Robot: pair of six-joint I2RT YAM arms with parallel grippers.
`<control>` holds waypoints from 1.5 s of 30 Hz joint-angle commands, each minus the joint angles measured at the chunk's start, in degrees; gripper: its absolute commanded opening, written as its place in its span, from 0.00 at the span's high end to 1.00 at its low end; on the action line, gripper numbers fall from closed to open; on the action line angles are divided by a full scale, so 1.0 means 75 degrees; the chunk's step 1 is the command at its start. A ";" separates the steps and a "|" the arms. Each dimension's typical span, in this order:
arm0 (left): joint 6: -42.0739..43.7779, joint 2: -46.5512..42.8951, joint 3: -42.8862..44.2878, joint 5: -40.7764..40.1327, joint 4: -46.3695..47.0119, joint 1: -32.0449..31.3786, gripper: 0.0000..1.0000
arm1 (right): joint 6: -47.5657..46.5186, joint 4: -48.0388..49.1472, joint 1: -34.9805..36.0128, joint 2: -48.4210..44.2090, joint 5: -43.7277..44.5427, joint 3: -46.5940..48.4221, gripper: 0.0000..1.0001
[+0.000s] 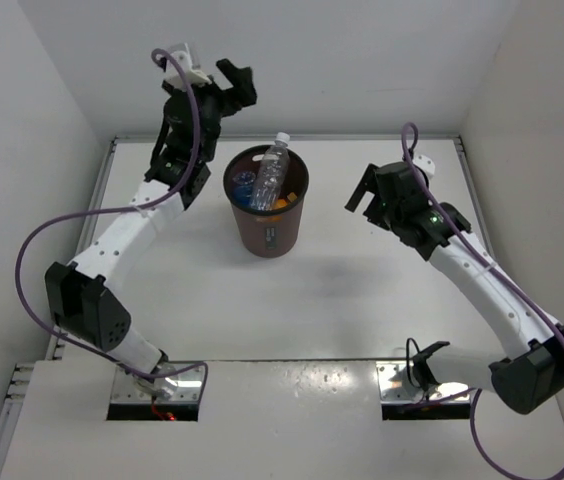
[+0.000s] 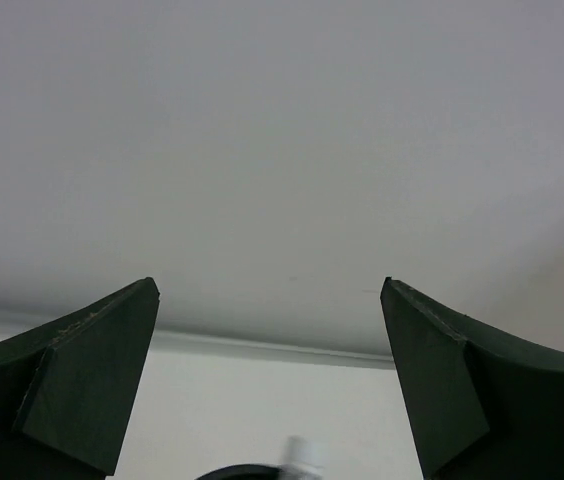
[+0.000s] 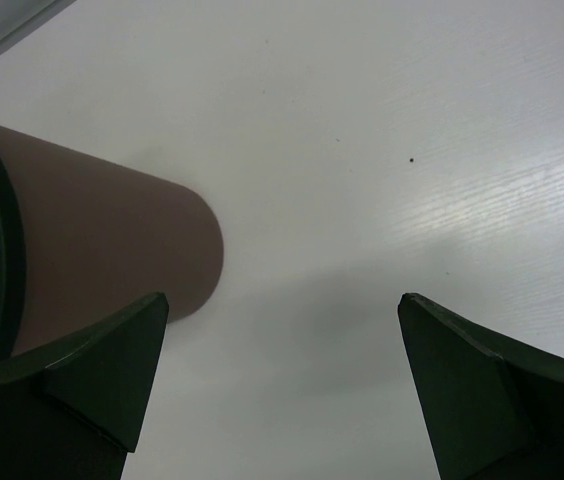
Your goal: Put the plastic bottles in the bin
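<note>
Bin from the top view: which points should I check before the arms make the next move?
1. Bin upright: ok.
2. Left gripper open and empty: ok.
3. Right gripper open and empty: ok.
4. Clear bottle fully below the rim: not ok, its capped end sticks out.
5. Bottles left on the table: none visible, ok.
6. Number of bottles inside: cannot tell.

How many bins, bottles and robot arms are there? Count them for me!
Bins: 1, the brown bin.
Bottles: 3 showing, all inside the bin: a clear bottle, a blue bottle and an orange bottle. More may be hidden underneath.
Robot arms: 2, the left arm and the right arm.
Total: 6.
</note>
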 commanded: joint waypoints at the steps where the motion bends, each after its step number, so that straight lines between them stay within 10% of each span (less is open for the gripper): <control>1: 0.0331 -0.0046 -0.1019 -0.2700 -0.1484 0.0561 0.00 | -0.0097 0.0257 -0.0027 -0.0446 -0.0148 0.0048 0.01; 11: 0.0228 -0.1265 -0.4853 -0.3582 -0.1227 0.1030 0.00 | -0.0284 0.0011 -0.0097 -0.1231 0.0508 -0.0244 0.01; 45: -0.0407 -0.1477 -0.5921 -0.2632 -0.1414 0.1030 0.00 | -0.0202 0.0222 -0.0097 -0.0658 0.0098 -0.0163 0.01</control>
